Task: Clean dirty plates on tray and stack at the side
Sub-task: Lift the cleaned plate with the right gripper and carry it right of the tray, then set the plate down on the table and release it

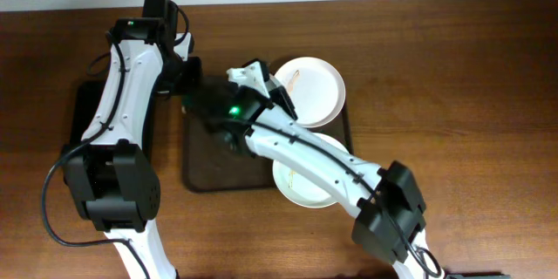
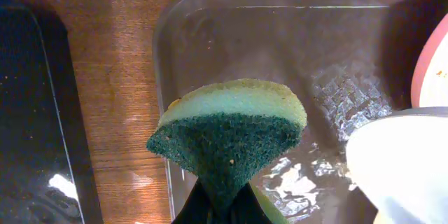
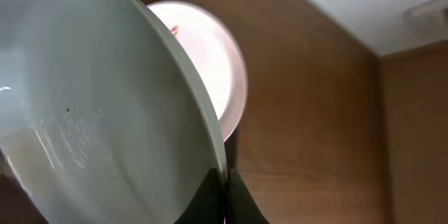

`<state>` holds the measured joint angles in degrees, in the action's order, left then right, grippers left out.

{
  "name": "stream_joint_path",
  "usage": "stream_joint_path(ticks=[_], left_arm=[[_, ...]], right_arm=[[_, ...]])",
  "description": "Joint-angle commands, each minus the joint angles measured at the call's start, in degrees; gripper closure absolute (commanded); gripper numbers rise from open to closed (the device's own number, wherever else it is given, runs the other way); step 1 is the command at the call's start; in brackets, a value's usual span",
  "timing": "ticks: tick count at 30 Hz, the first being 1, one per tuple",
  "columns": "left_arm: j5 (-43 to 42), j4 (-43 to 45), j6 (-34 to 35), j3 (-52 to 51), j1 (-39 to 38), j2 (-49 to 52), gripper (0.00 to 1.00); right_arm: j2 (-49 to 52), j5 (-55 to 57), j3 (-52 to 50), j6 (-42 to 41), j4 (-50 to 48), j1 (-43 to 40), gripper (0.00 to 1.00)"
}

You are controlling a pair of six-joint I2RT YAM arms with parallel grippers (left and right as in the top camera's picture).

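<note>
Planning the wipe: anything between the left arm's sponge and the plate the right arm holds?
Nothing visible. The sponge hangs over bare tray, and the held plate sits just beside it, with open space between.

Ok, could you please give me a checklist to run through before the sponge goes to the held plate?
1. Grip on the sponge: ok, the left gripper is shut on it.
2. Grip on the held plate: ok, the right gripper pinches its rim.
3. Sponge touching the held plate: not ok, they are apart in the left wrist view.
4. Dirty face turned to the sponge: cannot tell.
5. Far plate clean: not ok, a brown streak shows.
6. Near plate wholly on the tray: not ok, it overhangs the near edge.
</note>
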<state>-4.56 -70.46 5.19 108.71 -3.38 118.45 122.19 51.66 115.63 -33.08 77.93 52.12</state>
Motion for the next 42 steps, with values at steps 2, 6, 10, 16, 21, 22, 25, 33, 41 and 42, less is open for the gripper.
stream_joint_path(ticks=[2,6,10,16,21,22,25,33,41,42], left_arm=[[-0.81,0.35,-0.94,0.85,0.26,-1.05,0.99],[-0.81,0.35,-0.94,0.85,0.26,-1.05,0.99],[-0.81,0.37,-0.94,0.85,0.26,-1.05,0.99],[-0.81,0.57,-0.94,0.85,0.26,-1.05,0.99],[-0.81,0.57,-0.94,0.85,0.26,-1.05,0.99],[-0.81,0.57,-0.94,0.85,0.26,-1.05,0.99],[-0.81,0.57,-0.94,0.85,0.26,-1.05,0.99],[-0.81,0.81,-0.92,0.85,0.04,-1.05,0.99],[-0.61,1.44,-0.92,0.85,-0.39,-1.05,0.99],[-0.61,1.46,-0.92,0.85,-0.39,-1.05,0.99]], right_arm=[[-1.64,10.95,1.33,-5.27,0.96,1.62,0.96],[-1.64,11.65,1.33,-6.43,1.27,1.64,0.96],[-1.64,12.02,1.33,-6.45,1.36,2.75,0.96],[-4.11,0.72,1.44,-6.67,1.36,0.57,0.96],[-14.53,-25.68,1.44,-3.32,0.92,-12.52,0.96],[-15.93,-29.16,1.44,-2.8,0.94,-16.02,0.96],[-17.94,-39.74,1.42,2.84,0.94,-31.85,0.96],[-17.64,-46.42,-16.11,2.43,-5.79,-66.18,0.96],[-17.62,-48.39,-43.56,0.63,-22.97,-68.72,0.96],[-17.59,-48.41,-44.81,0.61,-24.02,-69.26,0.96]])
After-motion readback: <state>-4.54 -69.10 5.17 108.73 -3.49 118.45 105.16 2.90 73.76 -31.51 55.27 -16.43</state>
